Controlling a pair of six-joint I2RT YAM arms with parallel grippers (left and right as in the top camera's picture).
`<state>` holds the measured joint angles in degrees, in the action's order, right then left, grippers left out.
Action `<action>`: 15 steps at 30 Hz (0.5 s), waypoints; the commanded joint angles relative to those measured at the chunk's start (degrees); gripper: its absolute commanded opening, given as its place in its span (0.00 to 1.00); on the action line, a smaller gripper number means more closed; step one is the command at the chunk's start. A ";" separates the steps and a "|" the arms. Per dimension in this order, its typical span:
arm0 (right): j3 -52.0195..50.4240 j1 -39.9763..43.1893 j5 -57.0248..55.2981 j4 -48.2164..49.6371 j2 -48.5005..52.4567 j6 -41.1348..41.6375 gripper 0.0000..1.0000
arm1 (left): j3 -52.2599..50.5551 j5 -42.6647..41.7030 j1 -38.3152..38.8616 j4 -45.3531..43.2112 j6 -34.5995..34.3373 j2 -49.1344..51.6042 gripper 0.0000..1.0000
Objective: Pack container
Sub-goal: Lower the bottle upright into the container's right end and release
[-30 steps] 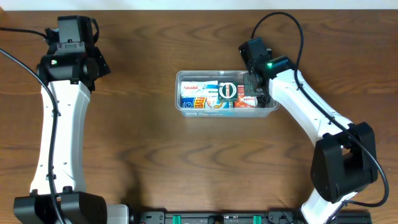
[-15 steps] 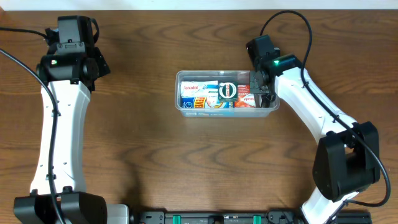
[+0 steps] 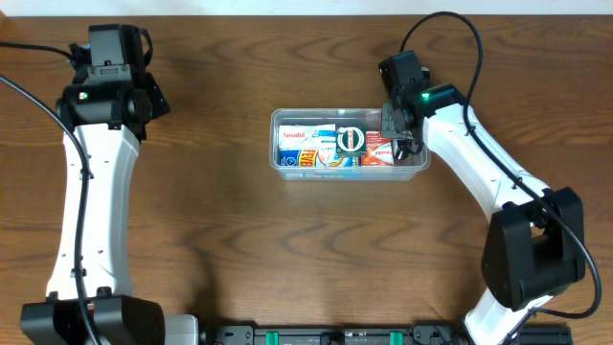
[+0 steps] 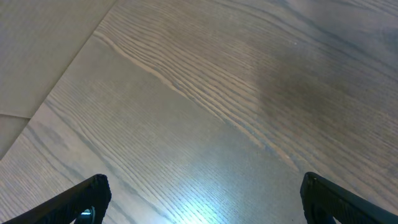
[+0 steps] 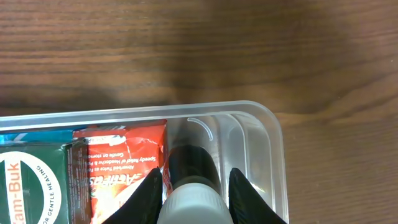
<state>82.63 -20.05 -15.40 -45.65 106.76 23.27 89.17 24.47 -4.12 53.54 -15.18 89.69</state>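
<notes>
The dark bottle (image 5: 189,165) runs off the right wrist view's bottom edge.

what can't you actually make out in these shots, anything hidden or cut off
- Right wrist view: the bottle, gripped by the right gripper, is cut off by the bottom edge; no label shows.
- Overhead: that gripper covers the bottle and the container's right end.
- Overhead: most print on the boxes is too small.
- Left wrist view: only table between the open left gripper's fingertips.
</notes>
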 commanded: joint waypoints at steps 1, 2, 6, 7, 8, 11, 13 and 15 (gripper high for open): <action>0.07 0.55 -0.70 -0.28 0.02 0.66 0.17 | 0.42 1.31 -0.20 0.02 0.09 -0.22 0.98; 0.07 0.55 -0.72 -0.37 0.02 0.63 0.17 | 0.42 1.31 -0.20 0.02 0.11 -0.22 0.98; 0.07 0.55 -0.70 -0.44 0.02 0.33 0.21 | 0.42 1.31 -0.20 0.02 0.09 -0.22 0.98; 0.07 0.55 -0.70 -0.44 0.02 0.26 0.22 | 0.42 1.31 -0.20 0.02 0.09 -0.22 0.98; 0.07 0.55 -0.70 -0.48 0.02 0.26 0.22 | 0.42 1.31 -0.20 0.02 0.09 -0.22 0.98; 0.07 0.55 -0.70 -1.01 0.02 0.24 0.25 | 0.42 1.31 -0.20 0.02 0.11 -0.22 0.98; 0.04 0.55 -0.72 -1.51 0.02 0.22 0.27 | 0.42 1.31 -0.20 0.02 0.09 -0.22 0.98; 0.04 0.55 -0.70 -1.77 0.02 -0.26 0.31 | 0.42 1.31 -0.20 0.02 0.09 -0.22 0.98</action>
<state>82.63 -20.05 -15.22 -47.24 106.76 23.24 89.17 24.47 -4.12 53.54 -15.18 89.69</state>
